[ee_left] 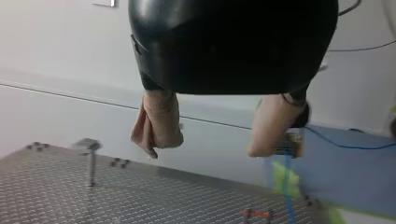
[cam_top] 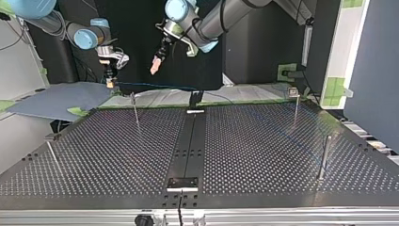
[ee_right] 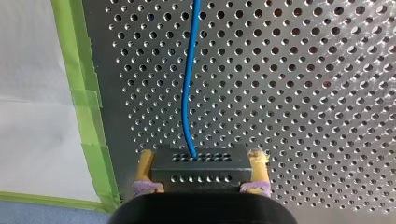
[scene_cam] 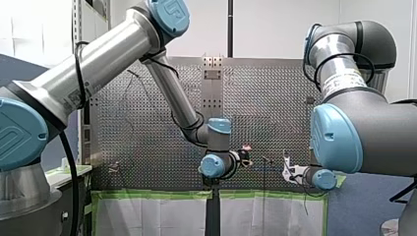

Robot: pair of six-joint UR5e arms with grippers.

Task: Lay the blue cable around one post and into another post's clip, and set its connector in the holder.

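Note:
My right gripper [ee_right: 201, 158] has its yellow-padded fingers shut on a dark perforated connector block [ee_right: 198, 171]. The blue cable [ee_right: 188, 93] leaves the block and runs ahead over the perforated plate. At the top view's left this gripper [cam_top: 109, 77] hangs above the table's far edge, and the cable [cam_top: 155, 86] stretches rightward from it. My left gripper [ee_left: 205, 149] is open, its beige fingers [ee_left: 156, 128] wide apart and holding nothing. It hovers in the air [cam_top: 155, 65] beside the right gripper. The held connector [ee_left: 292, 142] shows just past one of its fingers.
Thin metal posts stand on the perforated table [cam_top: 263, 155]: one far left [cam_top: 135, 110], one far right [cam_top: 295, 101], one near right [cam_top: 323, 155], one near left [cam_top: 51, 150]. A black centre rail carries a holder plate [cam_top: 182, 183]. Green tape [ee_right: 84, 93] lines the table's edge.

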